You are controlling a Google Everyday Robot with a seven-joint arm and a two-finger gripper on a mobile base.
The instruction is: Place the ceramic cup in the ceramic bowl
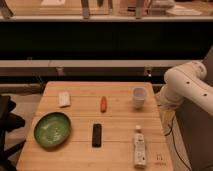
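At the far left edge a dark shape [7,127] stands just beside the desk [120,120]; I cannot tell what it is, so I count that side as tight. The green ceramic bowl [52,129] sits near the left near corner, wide, shallow and empty, an easy target from above. Beyond it lies a small white packet [64,99], well clear of the rim.

In the middle, a small orange-red item [103,103] lies toward the far side and a black bar [97,135], perhaps a remote, lies nearer. Both are flat and sit between cup and bowl, so I judge a carry should pass above them, not through them.

The white ceramic cup [139,96] stands upright at the far right of the desk, mouth up, touching nothing. I expect it to be stiff, fairly light, smooth-glazed and breakable. I would pinch across its wall just below the rim, firmly but not hard, and set it down gently since ceramic meets ceramic. A white bottle [140,146] with dark print lies at the near right, apart from the cup.

My arm [186,86] rises at the right edge, just beside the cup's corner. My tool is out of sight past those white links; its jaws stand spread wide and it holds nothing.
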